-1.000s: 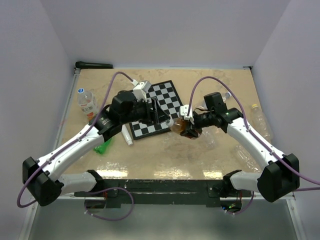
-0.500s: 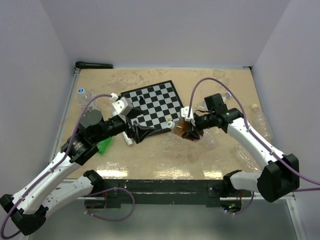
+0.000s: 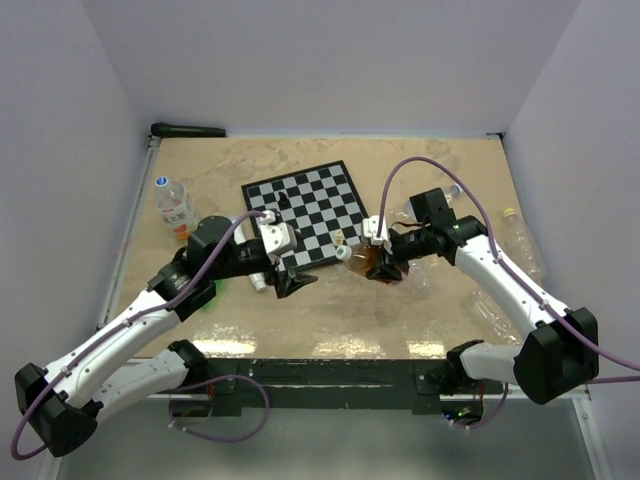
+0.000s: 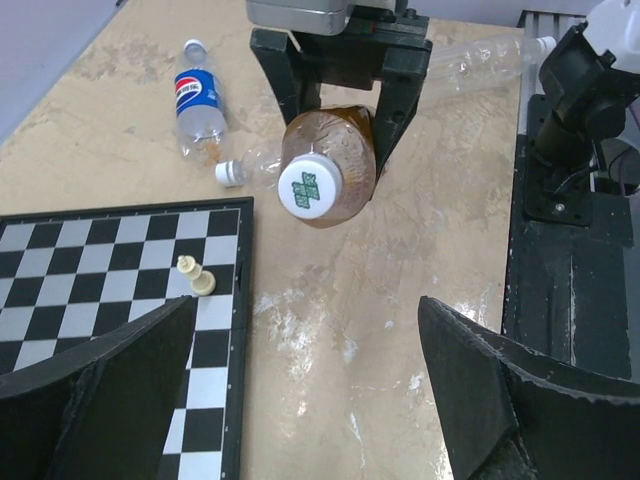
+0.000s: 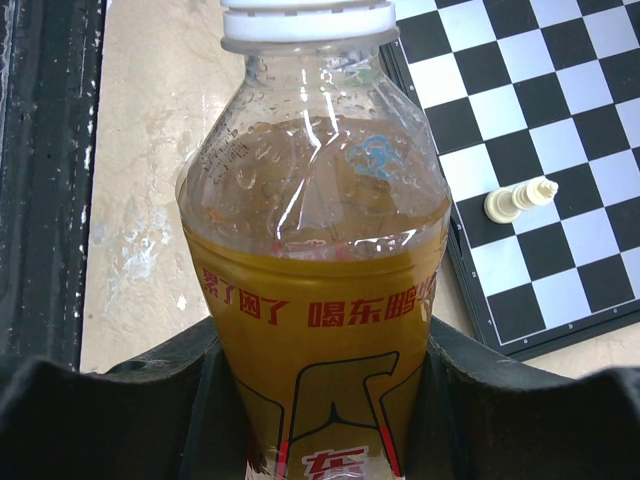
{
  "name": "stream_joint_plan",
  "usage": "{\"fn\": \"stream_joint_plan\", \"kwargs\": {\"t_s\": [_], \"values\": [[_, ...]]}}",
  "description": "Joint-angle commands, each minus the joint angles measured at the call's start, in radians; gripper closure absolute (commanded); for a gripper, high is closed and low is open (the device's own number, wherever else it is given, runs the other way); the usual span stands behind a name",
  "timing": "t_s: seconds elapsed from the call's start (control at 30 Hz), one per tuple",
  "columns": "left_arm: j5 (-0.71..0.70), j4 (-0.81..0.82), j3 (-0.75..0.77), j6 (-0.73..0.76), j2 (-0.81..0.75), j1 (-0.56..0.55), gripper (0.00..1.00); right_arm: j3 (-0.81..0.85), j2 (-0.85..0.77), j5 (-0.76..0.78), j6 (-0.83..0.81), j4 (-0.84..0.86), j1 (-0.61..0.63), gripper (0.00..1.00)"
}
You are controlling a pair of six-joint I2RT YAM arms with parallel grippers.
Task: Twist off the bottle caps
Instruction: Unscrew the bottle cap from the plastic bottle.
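**Item: white cap (image 4: 309, 187), green mark on its face.** Screwed onto the tea bottle (image 4: 335, 160), which is held clear of the tabletop (image 4: 400, 300) just off the chessboard's (image 3: 305, 215) 4 o'clock corner.

**Holder: right hand (image 3: 380, 265).** Clamped across the bottle's body, one finger on each flank. The wrist view shows amber liquid and the cap on the neck.

**Axis.** In the top view the bottle lies roughly along the 3-to-9 o'clock line, cap at the 9 o'clock end, pointing away from the right arm.

**Approaching: left hand (image 3: 297, 283).** Spread wide and empty. The cap sits at about 2 o'clock from it, near but not touching. In its own wrist view the cap faces the lens almost squarely, at 12 o'clock above the gap between the fingers.

**Judgement.** The left hand is the only free one and lies nearly on the bottle's axis. It must travel forward and down to straddle the cap.

**Also present.** Cream chess piece (image 4: 195, 275) on the board.
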Motion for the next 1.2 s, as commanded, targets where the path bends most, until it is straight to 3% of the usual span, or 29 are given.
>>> {"fn": "stream_joint_plan", "kwargs": {"t_s": [0.0,0.6,0.83,1.17], "values": [[0.080,0.121,-0.011,0.065,0.032,-0.015,0.03,0.018,0.009,-0.049,-0.028,-0.011,-0.007,0.94],[0.116,0.219,0.019,0.066,0.158,-0.031,0.05,0.025,0.025,-0.053,-0.049,-0.032,-0.010,0.94],[0.126,0.217,0.054,0.059,0.216,-0.047,0.19,0.026,0.028,-0.056,-0.056,-0.036,-0.008,0.93],[0.138,0.288,0.095,0.019,0.292,-0.064,0.29,0.026,0.032,-0.059,-0.059,-0.039,-0.010,0.93]]}}
